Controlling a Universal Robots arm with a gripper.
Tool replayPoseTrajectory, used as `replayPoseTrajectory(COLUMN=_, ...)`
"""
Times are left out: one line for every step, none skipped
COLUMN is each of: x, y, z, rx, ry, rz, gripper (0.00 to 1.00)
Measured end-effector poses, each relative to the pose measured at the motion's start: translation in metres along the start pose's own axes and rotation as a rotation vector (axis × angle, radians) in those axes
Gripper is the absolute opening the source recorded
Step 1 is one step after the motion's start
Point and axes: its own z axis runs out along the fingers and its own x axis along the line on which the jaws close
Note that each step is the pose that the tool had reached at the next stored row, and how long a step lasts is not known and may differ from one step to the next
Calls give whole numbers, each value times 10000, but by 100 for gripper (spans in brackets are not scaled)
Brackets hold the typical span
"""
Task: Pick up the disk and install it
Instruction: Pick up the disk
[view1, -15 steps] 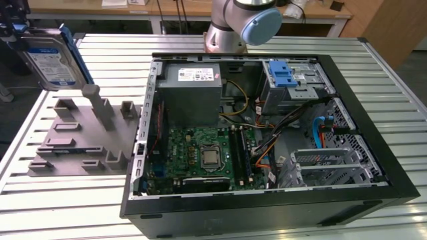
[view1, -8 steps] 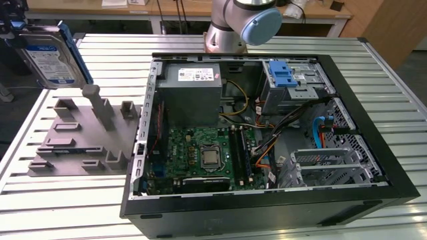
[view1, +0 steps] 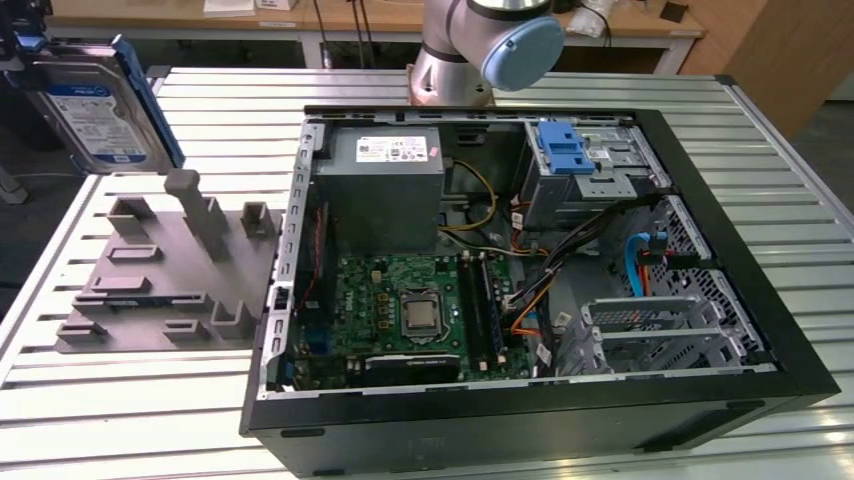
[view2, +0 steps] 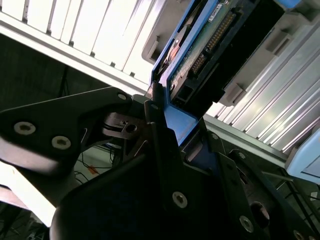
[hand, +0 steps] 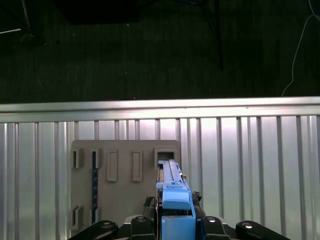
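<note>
The disk (view1: 91, 105), a silver-grey drive with a blue-and-white label and a blue bracket, hangs in the air at the exterior view's far left, above the table and higher than the grey holder (view1: 174, 270). My gripper (view1: 30, 45) is shut on its upper end. In the second wrist view the black fingers (view2: 155, 125) clamp the blue bracket of the disk (view2: 210, 45), whose connector edge faces the camera. In the first wrist view the disk (hand: 172, 192) stands edge-on over the grey holder (hand: 120, 175), held by my gripper (hand: 175, 225).
The open computer case (view1: 534, 400) lies on the slatted metal table (view1: 120, 400), to the exterior view's right of the holder. Inside it are a motherboard (view1: 414, 305), a grey power supply (view1: 380, 190) and a drive cage with a blue latch (view1: 567, 150). The arm's base (view1: 481, 50) stands behind the case.
</note>
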Motion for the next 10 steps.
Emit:
replayPoseTrajectory(x=0, y=0, z=-10, rx=-1, ry=0, rz=0, gripper=36)
replayPoseTrajectory(x=0, y=0, z=-20, rx=0, ry=0, rz=0, gripper=36)
replayPoseTrajectory(x=0, y=1, z=-30, rx=0, ry=0, rz=0, gripper=36)
replayPoseTrajectory(x=0, y=1, z=-41, rx=-1, ry=0, rz=0, gripper=36)
replayPoseTrajectory(x=0, y=1, z=-51, rx=-1, ry=0, rz=0, gripper=36)
replayPoseTrajectory(x=0, y=1, z=-61, rx=-1, ry=0, rz=0, gripper=36)
replayPoseTrajectory(x=0, y=2, z=-70, rx=0, ry=0, rz=0, gripper=36)
replayPoseTrajectory(x=0, y=2, z=-81, rx=-1, ry=0, rz=0, gripper=36)
replayPoseTrajectory(x=0, y=2, z=-91, rx=-1, ry=0, rz=0, gripper=36)
replayPoseTrajectory(x=-1, y=2, z=-101, rx=-1, ry=0, rz=0, gripper=36)
